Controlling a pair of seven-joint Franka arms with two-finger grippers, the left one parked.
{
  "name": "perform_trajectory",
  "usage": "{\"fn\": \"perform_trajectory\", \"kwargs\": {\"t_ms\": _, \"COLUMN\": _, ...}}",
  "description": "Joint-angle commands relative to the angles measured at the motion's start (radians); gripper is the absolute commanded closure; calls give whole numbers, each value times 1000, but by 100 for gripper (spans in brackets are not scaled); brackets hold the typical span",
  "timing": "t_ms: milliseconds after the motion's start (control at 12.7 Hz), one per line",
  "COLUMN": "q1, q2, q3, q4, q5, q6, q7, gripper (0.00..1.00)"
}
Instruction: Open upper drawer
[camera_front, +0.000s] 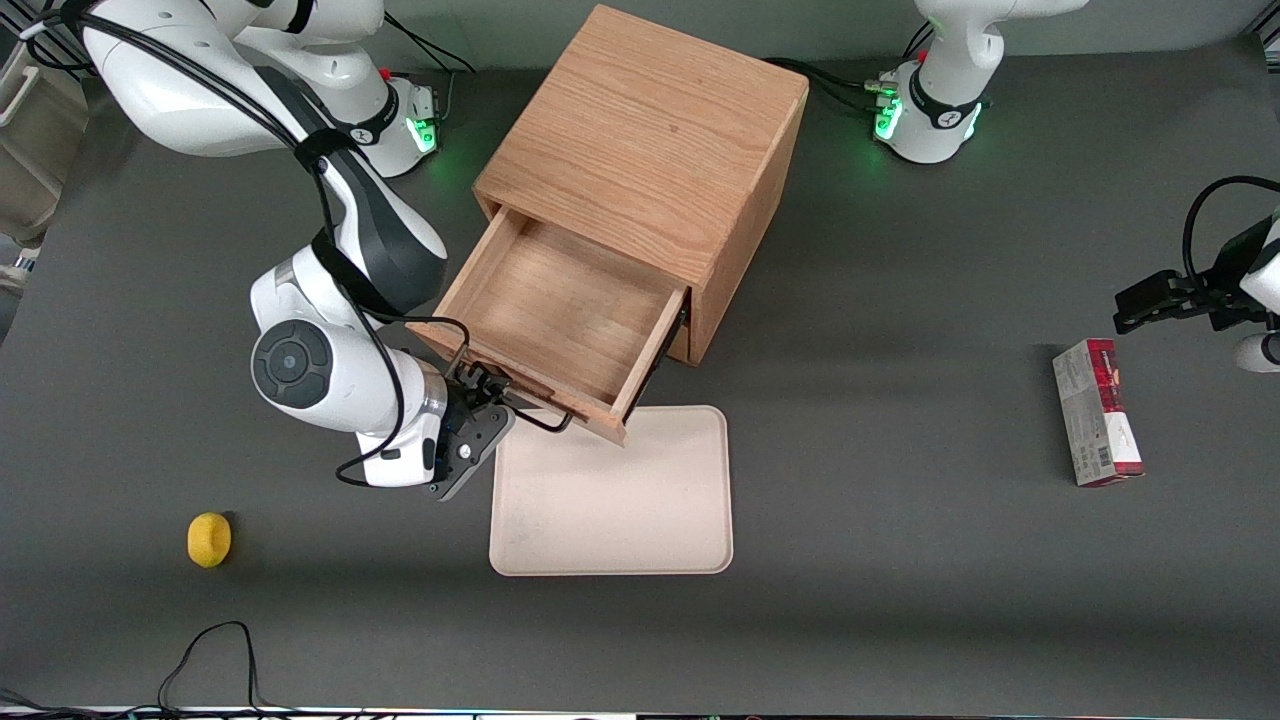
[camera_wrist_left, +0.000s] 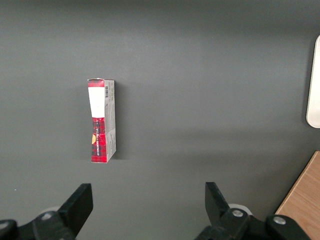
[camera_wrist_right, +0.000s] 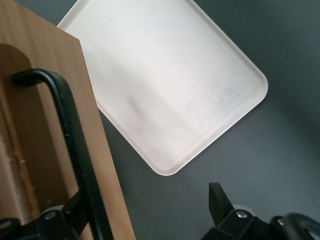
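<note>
The upper drawer of the light oak cabinet stands pulled far out, a shallow empty wooden box. Its thin black wire handle is on the drawer front, which faces the front camera. My right gripper is at the handle's end nearest the working arm, just in front of the drawer front. In the right wrist view the gripper is open; the handle and the drawer front lie close beside one finger, the other finger is over bare table. The bottom drawer is hidden.
A cream tray lies on the table in front of the drawer, its edge under the drawer front; it also shows in the right wrist view. A small yellow object lies toward the working arm's end. A red box lies toward the parked arm's end.
</note>
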Motion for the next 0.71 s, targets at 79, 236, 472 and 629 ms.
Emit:
{"fn": "perform_trajectory", "kwargs": {"t_ms": 79, "q1": -10, "q2": -8, "q3": 0, "q4": 38, "q5": -16, "q6": -24, "q7": -20, "gripper": 0}}
{"fn": "perform_trajectory", "kwargs": {"t_ms": 236, "q1": -24, "q2": -65, "q3": -14, "q4": 39, "q5": -7, "q6": -93, "q7": -14, "gripper": 0}}
{"fn": "perform_trajectory", "kwargs": {"t_ms": 472, "q1": -15, "q2": -244, "q3": -214, "q4": 24, "q5": 155, "q6": -203, "q7": 37, "gripper": 0}}
{"fn": "perform_trajectory", "kwargs": {"t_ms": 629, "q1": -13, "q2": -377, "q3": -314, "q4": -62, "q5": 200, "q6": -245, "q7": 260, "gripper": 0}}
